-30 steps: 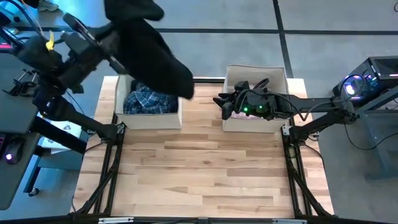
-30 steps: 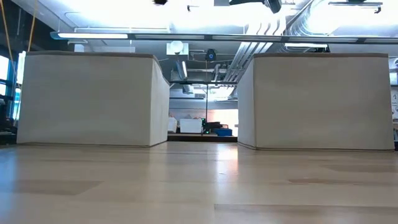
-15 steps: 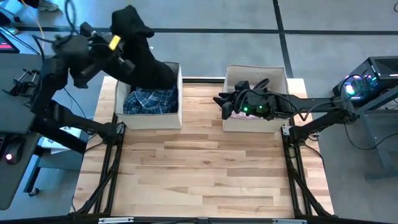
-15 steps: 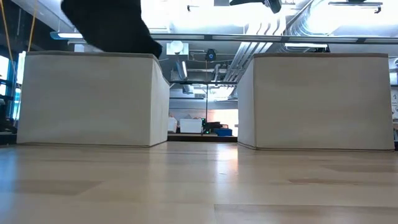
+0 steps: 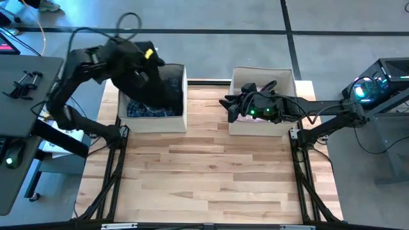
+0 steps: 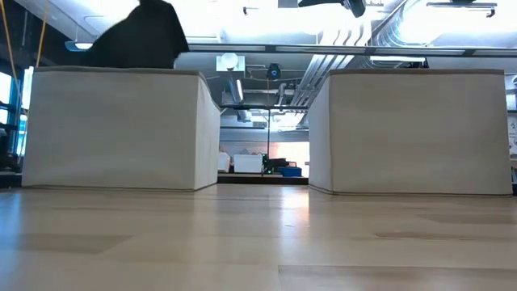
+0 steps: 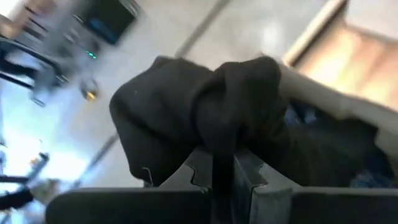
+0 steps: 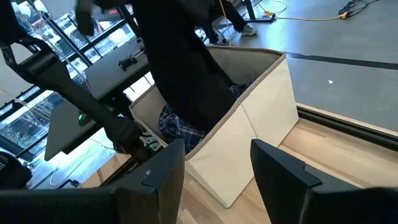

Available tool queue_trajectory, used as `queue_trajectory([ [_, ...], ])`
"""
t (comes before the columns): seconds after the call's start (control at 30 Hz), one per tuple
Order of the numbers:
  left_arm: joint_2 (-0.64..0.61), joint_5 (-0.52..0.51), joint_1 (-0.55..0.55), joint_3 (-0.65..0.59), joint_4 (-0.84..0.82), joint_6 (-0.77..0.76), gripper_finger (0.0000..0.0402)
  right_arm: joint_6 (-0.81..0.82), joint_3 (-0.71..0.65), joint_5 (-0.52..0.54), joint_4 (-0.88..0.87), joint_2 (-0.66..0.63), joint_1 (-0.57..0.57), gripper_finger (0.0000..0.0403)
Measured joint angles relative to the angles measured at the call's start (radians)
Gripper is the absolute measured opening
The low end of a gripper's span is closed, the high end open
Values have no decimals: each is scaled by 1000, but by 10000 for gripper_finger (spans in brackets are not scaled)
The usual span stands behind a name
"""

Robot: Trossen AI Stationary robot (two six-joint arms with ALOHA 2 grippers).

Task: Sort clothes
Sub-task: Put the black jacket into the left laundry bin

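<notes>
My left gripper [image 5: 142,64] is shut on the black garment [image 5: 156,89] above the left beige bin [image 5: 153,122] at the table's far left. The garment reaches down into that bin and shows above the bin's rim in the low view [image 6: 141,40]. The blue-white plaid shirt [image 5: 131,108] lies in the same bin under it. My right gripper [image 5: 227,107] is open and empty over the near left corner of the right beige bin [image 5: 262,71]. A pinkish cloth is visible in the right bin. My left gripper pinches a bunched fold of the black garment [image 7: 227,124] between its two fingers [image 7: 249,171], several layers thick. The fingers slant down from the table's left side. The garment hangs below them, and its lower part lies in the left bin on the plaid shirt [image 8: 177,124].
The two bins stand side by side along the far edge with a gap between them [image 6: 262,162]. The bare wooden table top [image 5: 204,166] spreads toward the near edge. A desk with equipment [image 5: 19,83] stands left of the table.
My left gripper has gone down and toward the table's near edge with the black garment, from high beyond the far left corner to just over the left bin. The garment, first hanging free in the air, now reaches into the bin and covers most of the plaid shirt.
</notes>
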Motion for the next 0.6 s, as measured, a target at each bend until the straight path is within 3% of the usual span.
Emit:
queue_trajectory([
  [0.13,52,87,23,-50,-40,-22,7,0,0,1,0,0,9,173],
  [0.3,56,167,44,-278,-3,-24,7,0,0,1,-3,0,38,173],
  [0.43,48,218,49,-515,138,-38,7,0,0,1,-26,0,65,173],
  [0.6,46,417,48,-773,397,-65,7,0,0,1,-39,0,84,173],
])
